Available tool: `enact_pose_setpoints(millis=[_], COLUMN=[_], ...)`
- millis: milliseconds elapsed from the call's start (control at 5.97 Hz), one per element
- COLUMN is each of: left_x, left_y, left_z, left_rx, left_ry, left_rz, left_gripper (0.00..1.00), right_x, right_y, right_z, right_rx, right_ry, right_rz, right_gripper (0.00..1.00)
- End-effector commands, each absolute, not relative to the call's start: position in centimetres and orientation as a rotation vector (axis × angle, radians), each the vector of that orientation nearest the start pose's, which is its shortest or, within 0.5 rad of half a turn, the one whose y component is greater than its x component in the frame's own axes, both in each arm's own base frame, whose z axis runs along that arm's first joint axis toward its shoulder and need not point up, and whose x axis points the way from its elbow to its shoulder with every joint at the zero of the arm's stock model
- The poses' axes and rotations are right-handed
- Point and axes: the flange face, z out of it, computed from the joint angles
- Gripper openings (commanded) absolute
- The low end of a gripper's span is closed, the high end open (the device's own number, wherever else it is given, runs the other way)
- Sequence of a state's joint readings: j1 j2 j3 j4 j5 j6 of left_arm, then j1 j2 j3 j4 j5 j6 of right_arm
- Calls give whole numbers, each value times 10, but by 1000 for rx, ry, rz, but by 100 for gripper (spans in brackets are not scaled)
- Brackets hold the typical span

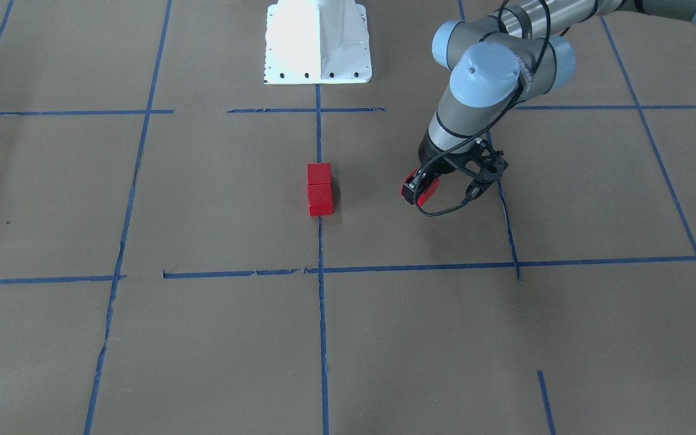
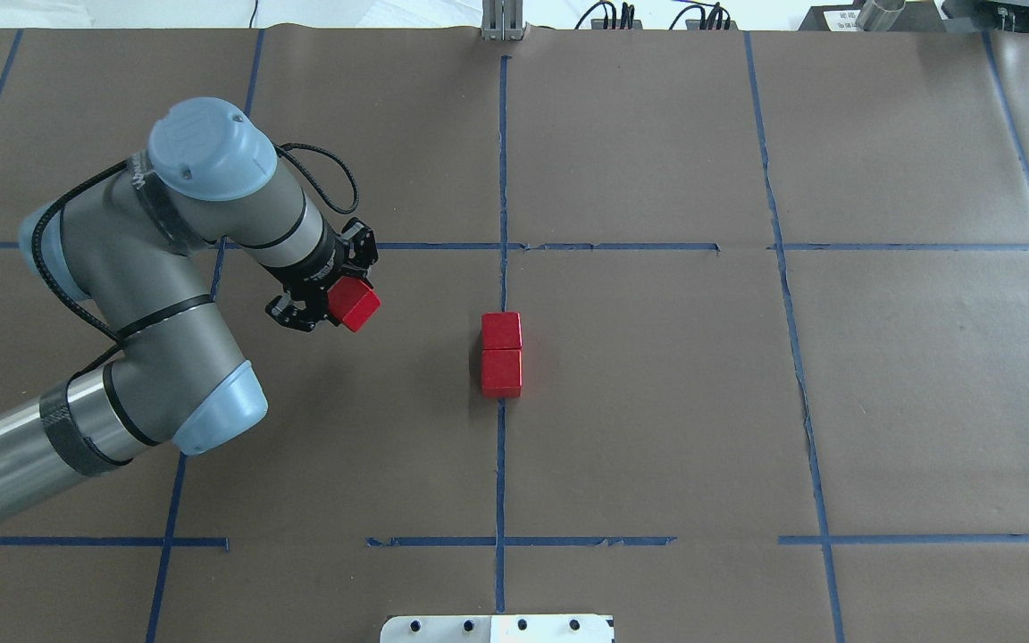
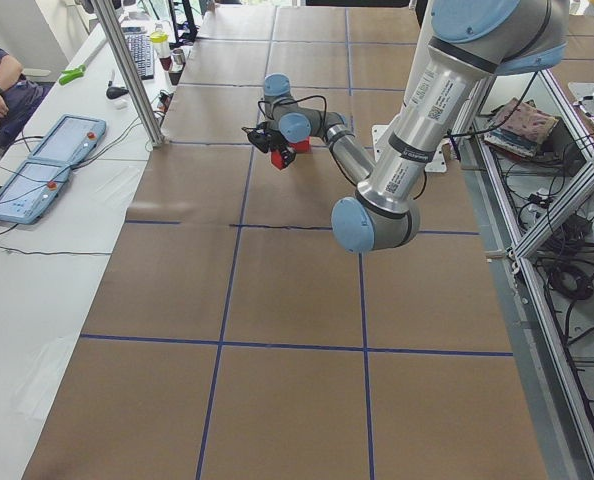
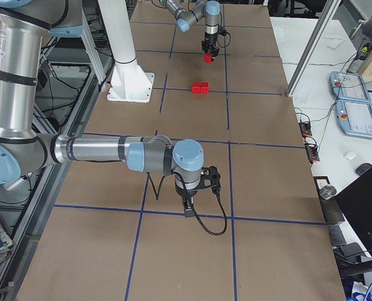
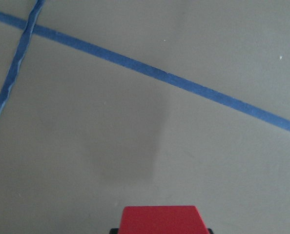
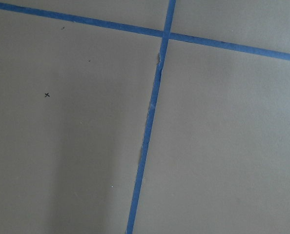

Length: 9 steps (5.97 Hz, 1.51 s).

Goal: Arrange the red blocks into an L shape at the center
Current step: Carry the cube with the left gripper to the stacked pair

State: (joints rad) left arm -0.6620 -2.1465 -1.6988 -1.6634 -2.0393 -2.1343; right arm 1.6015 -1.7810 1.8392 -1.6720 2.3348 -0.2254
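**Step record: third red block carried toward the centre**

**Item 1, left gripper (image 2: 329,302).** Jaws are clamped on one red block (image 2: 356,305), which is held clear of the paper. The left wrist view shows the block's upper face at the bottom of the frame, with bare paper and a soft shadow beyond it. The gripper hangs over the robot's-left part of the centre (image 2: 657,420), well apart from the placed pair. In the overhead view the held block looks turned against the grid lines.

**Item 2, placed pair.** The far block (image 2: 501,330) and the near block (image 2: 501,372) touch face to face. They lie in a straight row along the blue tape line (image 2: 500,464) that splits the square.

**Item 3, right gripper (image 4: 187,209).** It hangs high over the paper near a tape line, far from the work. Whether its jaws are apart or together cannot be told. Its wrist camera shows only paper and tape.

**Status (judged).** Two of the three red blocks are set. The step in hand is carrying the last one in, so the task looks well past halfway.

**Next move (judged).**
- Bring the held block across to the side of one end block, not onto the row's own line.
- Turn the wrist until the block's faces square with the pair.
- Lower the block until it is flush against that end block, then part the jaws without nudging the row.
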Motion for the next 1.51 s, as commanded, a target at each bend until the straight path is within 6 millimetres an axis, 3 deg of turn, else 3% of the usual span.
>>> enact_pose_setpoints(millis=[0,335,503,1005,1340], left_x=[522,571,590,610,613], left_y=[-443,-465,-452,-453,-450], left_z=[243,221,222,206,208], left_rx=[-551,-592,-591,-596,-595], left_ry=[763,703,699,691,685], left_rz=[-1314,-1499,-1514,-1519,-1517], left_gripper=[11,12,12,12,15], right_x=[77,77,77,77,77], right_y=[-397,-398,-398,-398,-398], right_z=[631,631,631,631,631], right_rx=[57,59,59,59,58], right_ry=[-764,-764,-764,-764,-762], right_rz=[-169,-169,-169,-169,-169], right_gripper=[100,100,100,100,100])
